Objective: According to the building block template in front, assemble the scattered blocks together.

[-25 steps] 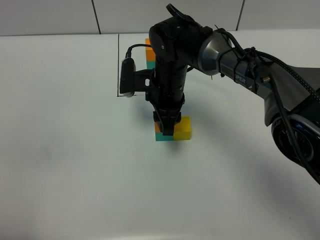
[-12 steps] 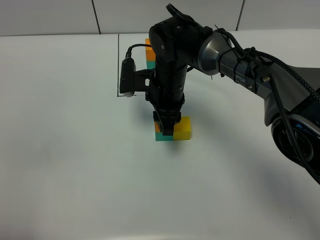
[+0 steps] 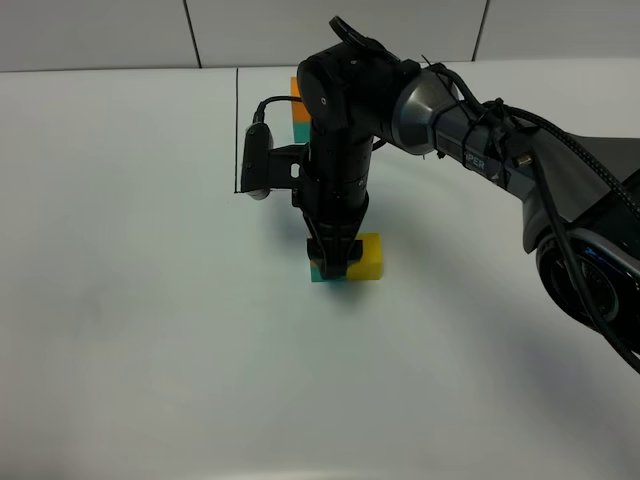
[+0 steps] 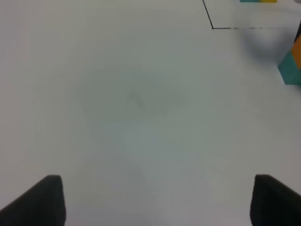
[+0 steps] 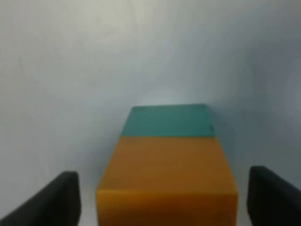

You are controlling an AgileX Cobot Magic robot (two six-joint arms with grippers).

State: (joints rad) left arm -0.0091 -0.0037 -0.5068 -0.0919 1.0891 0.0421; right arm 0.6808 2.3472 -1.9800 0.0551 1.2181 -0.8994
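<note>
Left claw [image 4: 155, 202] spread wide over bare white bench [image 3: 130, 330], holding nothing; only its two dark fingertips [image 4: 40, 200] showing in the left wrist view, with a thin black line [image 4: 209, 16] marked on the bench beyond them.

Toward the middle of the bench, near the far edge: building block template [image 3: 299, 112], mostly hidden behind the right arm [image 3: 345, 150], only a strip of orange over teal visible, standing just inside the marked black line [image 3: 236, 130].

Nearer the bench's centre, well apart from the template: scattered blocks gathered together. Teal cube [image 3: 320, 271] on the bench, yellow cube [image 3: 367, 257] touching it on its right-hand side, orange cube [image 5: 167, 179] stacked squarely on the teal cube, seen clearly from the right wrist view with the teal face [image 5: 169, 121] showing past it.

Right claw [image 3: 334, 262] pointing straight down over the stack, fingers [image 5: 51, 200] standing clear on either side of the orange cube with bench visible in the gaps, so parted and gripping nothing. Right arm reaching in from the bench's right edge.
</note>
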